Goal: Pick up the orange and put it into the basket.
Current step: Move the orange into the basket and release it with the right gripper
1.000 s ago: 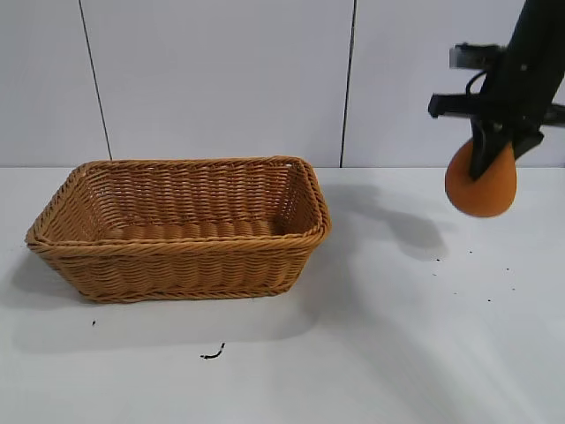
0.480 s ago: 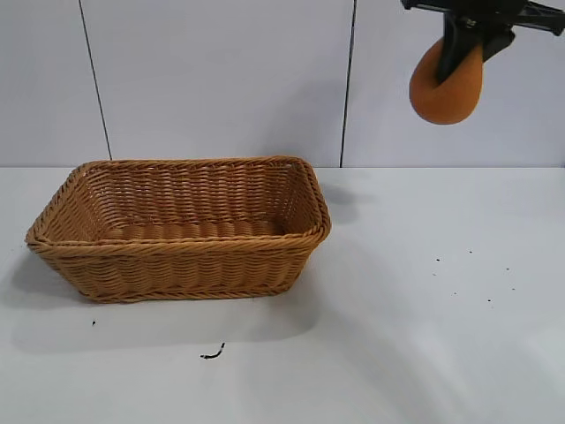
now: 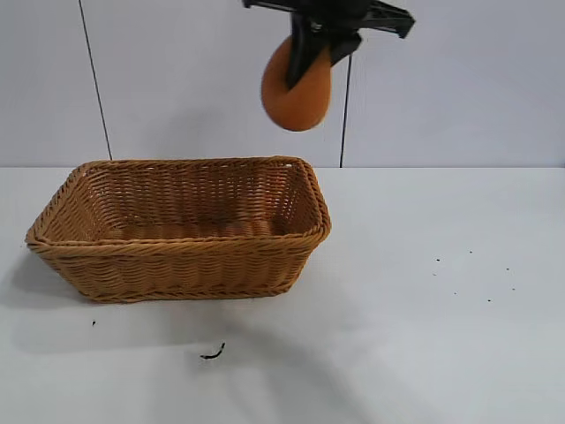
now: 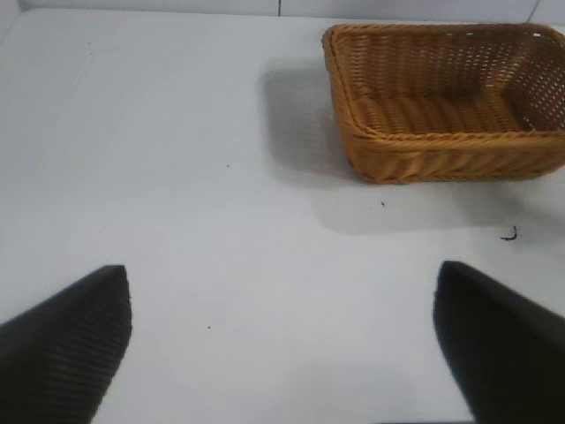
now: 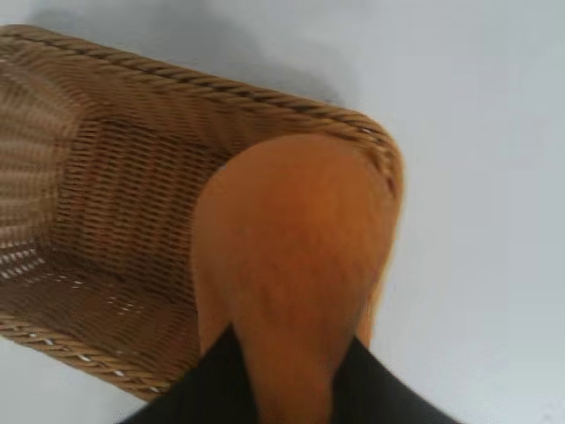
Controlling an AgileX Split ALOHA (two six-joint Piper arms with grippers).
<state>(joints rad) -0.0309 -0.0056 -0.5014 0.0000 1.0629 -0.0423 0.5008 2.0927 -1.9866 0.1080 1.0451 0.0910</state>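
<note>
Right gripper (image 3: 309, 55), clamped on the orange (image 3: 297, 93), has swept leftward to hang above the basket's (image 3: 181, 250) right end: lowering and release remain. Left gripper (image 4: 282, 336), spread, parked.

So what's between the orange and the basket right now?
Nothing. In the exterior view the orange, held by the right gripper, hangs over the basket with only open air between.

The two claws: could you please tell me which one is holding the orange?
The right claw, high above the basket, grips the orange. The left claw is open and holds nothing.
</note>
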